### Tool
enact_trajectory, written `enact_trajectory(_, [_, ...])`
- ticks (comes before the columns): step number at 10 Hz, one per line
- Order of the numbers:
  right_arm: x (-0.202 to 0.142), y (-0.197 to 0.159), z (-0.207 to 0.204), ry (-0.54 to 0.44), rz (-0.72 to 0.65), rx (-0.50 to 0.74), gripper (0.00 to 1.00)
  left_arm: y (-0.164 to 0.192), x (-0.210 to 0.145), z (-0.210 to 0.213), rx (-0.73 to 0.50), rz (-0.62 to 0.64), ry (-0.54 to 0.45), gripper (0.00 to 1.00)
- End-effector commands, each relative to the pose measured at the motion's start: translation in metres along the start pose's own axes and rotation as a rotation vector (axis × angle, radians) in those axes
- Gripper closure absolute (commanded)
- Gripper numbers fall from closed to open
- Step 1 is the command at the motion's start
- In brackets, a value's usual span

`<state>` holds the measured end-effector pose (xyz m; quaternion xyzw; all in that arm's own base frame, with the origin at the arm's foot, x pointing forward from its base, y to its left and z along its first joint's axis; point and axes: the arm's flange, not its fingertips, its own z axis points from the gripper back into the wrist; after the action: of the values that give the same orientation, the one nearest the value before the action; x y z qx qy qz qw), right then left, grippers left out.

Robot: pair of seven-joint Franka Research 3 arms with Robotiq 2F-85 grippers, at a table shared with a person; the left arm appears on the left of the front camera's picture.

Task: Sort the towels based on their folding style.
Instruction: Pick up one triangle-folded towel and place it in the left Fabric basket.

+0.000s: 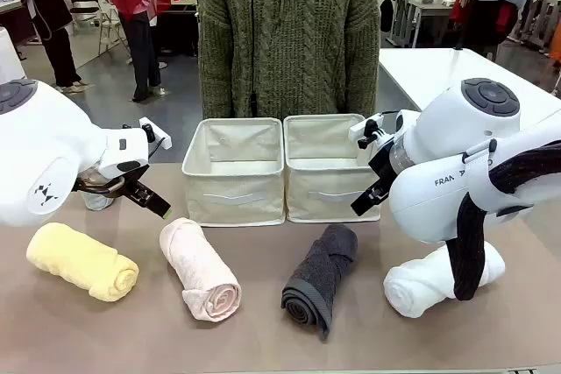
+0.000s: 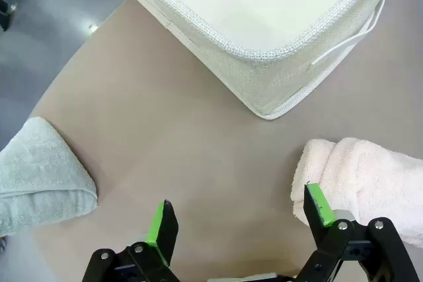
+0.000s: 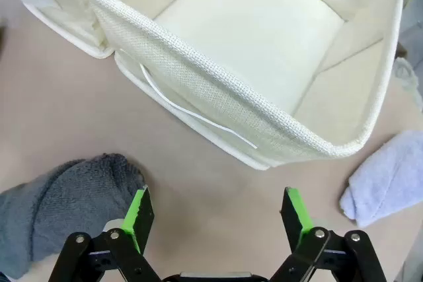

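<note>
Four rolled towels lie in a row on the table: pale yellow [image 1: 83, 262], pale pink [image 1: 200, 271], dark grey [image 1: 320, 278] and white [image 1: 422, 285], the last partly behind my right arm. My left gripper [image 1: 142, 192] hovers open above the table left of the bins. In its wrist view the left gripper [image 2: 241, 212] holds nothing, the pink roll [image 2: 370, 176] lies beside one finger, and a folded pale teal towel [image 2: 36, 176] lies off to the side. My right gripper [image 3: 217, 208] is open and empty by the grey roll [image 3: 66, 203]; a folded light blue towel [image 3: 390, 179] lies beyond.
Two cream fabric bins [image 1: 234, 203] [image 1: 329, 203] stand side by side at mid-table, both empty inside. A person in a green knit sweater [image 1: 289, 32] stands behind them at the far edge. Bare tabletop lies between the rolls and the bins.
</note>
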<state>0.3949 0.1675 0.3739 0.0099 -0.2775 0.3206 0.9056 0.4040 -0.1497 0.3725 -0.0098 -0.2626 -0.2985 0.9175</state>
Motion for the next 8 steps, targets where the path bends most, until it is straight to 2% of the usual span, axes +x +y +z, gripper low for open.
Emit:
enact_trajectory(1, [0.0000, 0.0000, 0.0000, 0.000, 0.000, 0.000, 0.00, -0.0001, -0.0001, 0.0000, 0.000, 0.000, 0.000, 0.00])
enact_trajectory(8, [0.0000, 0.0000, 0.0000, 0.000, 0.000, 0.000, 0.00, -0.0001, -0.0001, 0.0000, 0.000, 0.000, 0.000, 0.00])
